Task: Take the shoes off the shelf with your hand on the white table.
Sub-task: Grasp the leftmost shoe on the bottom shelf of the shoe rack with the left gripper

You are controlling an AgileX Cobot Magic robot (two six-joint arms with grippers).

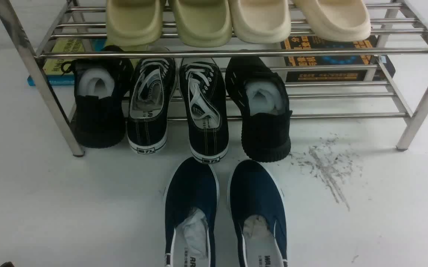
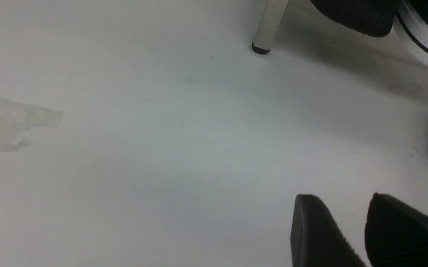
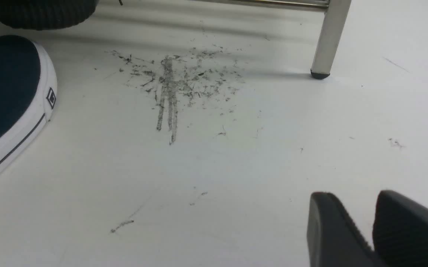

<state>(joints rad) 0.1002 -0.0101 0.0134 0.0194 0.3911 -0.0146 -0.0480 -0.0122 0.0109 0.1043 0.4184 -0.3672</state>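
Note:
The black canvas sneakers with white laces stand side by side on the lower tier of the steel shelf point(image 1: 236, 53), heels toward me: the left sneaker point(image 1: 148, 107) and the right sneaker point(image 1: 204, 111). One white heel with its label shows in the left wrist view point(image 2: 421, 40). My left gripper point(image 2: 342, 198) hangs low over the white table point(image 1: 50, 207), left of the shelf's front leg point(image 2: 269, 26), narrowly open and empty. My right gripper point(image 3: 353, 193) is low over the table near the grey scuff marks point(image 3: 173, 81), narrowly open and empty. Only the tip of my left gripper shows in the front view.
Black knit slip-ons point(image 1: 99, 107) point(image 1: 264, 111) flank the sneakers. Navy slip-ons point(image 1: 191, 211) point(image 1: 258, 211) stand on the table in front of them. Foam slippers point(image 1: 203, 22) fill the top tier. Books point(image 1: 329, 55) lie behind. The right shelf leg point(image 3: 327, 40) is ahead of my right gripper.

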